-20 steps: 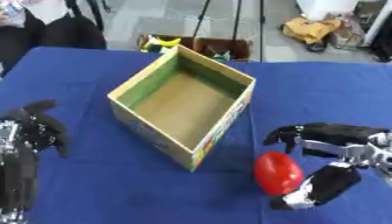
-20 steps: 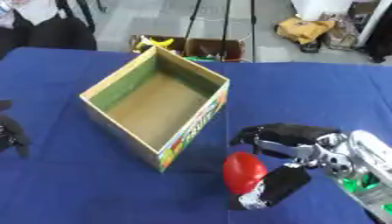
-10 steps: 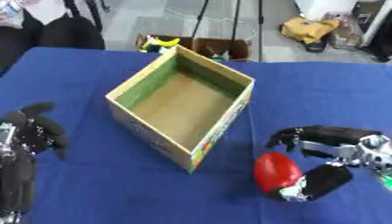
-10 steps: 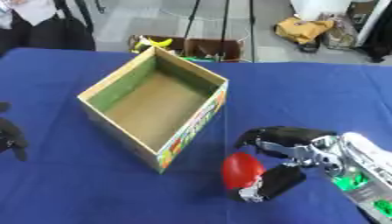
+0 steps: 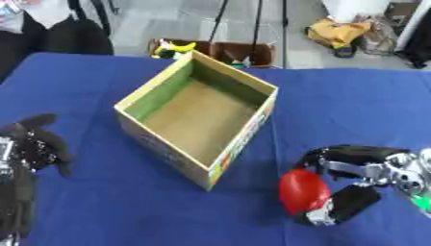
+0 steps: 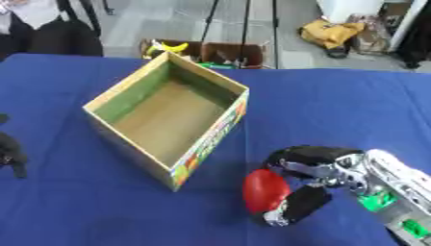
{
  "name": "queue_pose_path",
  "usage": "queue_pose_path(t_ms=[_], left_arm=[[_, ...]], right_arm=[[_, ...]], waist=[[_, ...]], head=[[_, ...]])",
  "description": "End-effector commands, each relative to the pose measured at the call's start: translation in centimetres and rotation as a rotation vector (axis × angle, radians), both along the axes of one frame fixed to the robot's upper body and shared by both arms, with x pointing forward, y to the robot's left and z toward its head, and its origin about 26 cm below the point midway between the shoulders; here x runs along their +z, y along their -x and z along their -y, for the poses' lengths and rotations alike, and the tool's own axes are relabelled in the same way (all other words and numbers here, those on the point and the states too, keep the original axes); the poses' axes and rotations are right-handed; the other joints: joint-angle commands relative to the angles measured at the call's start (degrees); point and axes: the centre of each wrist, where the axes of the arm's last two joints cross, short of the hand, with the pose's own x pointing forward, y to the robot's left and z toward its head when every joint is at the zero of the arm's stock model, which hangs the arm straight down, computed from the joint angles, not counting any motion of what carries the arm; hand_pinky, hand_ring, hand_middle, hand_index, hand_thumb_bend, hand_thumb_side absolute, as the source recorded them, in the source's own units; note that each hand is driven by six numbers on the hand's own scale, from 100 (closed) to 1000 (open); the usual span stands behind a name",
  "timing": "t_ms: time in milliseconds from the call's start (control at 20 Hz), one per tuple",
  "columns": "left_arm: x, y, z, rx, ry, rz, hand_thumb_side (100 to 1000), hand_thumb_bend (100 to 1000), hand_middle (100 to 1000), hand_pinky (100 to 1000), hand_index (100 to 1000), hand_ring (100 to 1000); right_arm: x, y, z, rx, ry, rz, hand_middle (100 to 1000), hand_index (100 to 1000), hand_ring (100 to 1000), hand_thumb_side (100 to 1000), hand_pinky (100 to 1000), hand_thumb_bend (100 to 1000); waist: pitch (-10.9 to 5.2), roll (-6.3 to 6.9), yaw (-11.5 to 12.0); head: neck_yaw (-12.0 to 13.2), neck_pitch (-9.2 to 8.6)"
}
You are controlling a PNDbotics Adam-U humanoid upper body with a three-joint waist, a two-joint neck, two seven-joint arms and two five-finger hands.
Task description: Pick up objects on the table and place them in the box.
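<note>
A red rounded object point(image 5: 301, 191) lies on the blue table point(image 5: 353, 110), right of the open cardboard box point(image 5: 238, 78). My right hand point(image 5: 366, 166) comes in from the right and is cupped round the red object. Its fingers point(image 5: 336, 153) arch over the object's upper right side and its thumb point(image 5: 347, 207) lies against its lower right side. The object still sits on the cloth. The box is tan inside with a green inner wall and holds nothing. My left hand point(image 5: 32, 144) hovers at the lower left with relaxed fingers, holding nothing.
Beyond the table's far edge are a low crate holding something yellow point(image 5: 178, 47), tripod legs point(image 5: 252, 29) and a yellow bag point(image 5: 336, 32) on the floor. A dark-clothed person point(image 5: 50, 33) sits at the far left. Blue cloth shows on all sides of the box.
My right hand has drawn in toward the red object, and its thumb has come up against the object's lower side. The left hand and the box have stayed put.
</note>
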Motion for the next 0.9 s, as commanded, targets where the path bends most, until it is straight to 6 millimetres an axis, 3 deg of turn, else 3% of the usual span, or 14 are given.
queue_pose_path(t_ms=[50,200,300,450,650,900], left_arm=[[0.79,0.21,0.04,-0.007,-0.012,0.032,1000,100,426,269,741,402],[0.80,0.21,0.05,-0.007,-0.012,0.032,1000,100,426,269,741,402],[0.81,0.21,0.05,-0.007,-0.012,0.032,1000,100,426,269,741,403],[0.81,0.21,0.06,-0.007,-0.012,0.032,1000,100,426,269,742,404],[0.81,0.20,0.06,-0.007,-0.012,0.032,1000,100,427,269,742,404],[0.81,0.20,0.07,-0.008,-0.012,0.032,1000,100,427,269,742,405]], right_arm=[[0.81,0.13,0.13,-0.033,-0.008,-0.022,859,944,642,571,423,496],[0.65,-0.02,0.29,-0.046,-0.018,-0.018,867,954,625,479,425,463],[0.47,-0.20,0.45,-0.056,-0.028,-0.018,863,949,622,457,432,407],[0.25,-0.45,0.65,-0.066,-0.046,-0.008,852,938,616,430,429,394],[0.07,-0.57,0.72,-0.065,-0.074,0.024,802,880,591,429,397,389],[-0.12,-0.71,0.78,-0.071,-0.108,0.057,659,712,571,460,357,375]], waist=[[-0.95,0.08,0.00],[-0.93,0.04,0.01],[-0.92,0.03,0.02],[-0.91,0.01,0.05],[-0.85,-0.03,0.07],[-0.80,-0.06,0.11]], head=[[-0.09,-0.61],[-0.10,-0.68],[-0.12,-0.69],[-0.14,-0.74],[-0.17,-0.71],[-0.16,-0.68]])
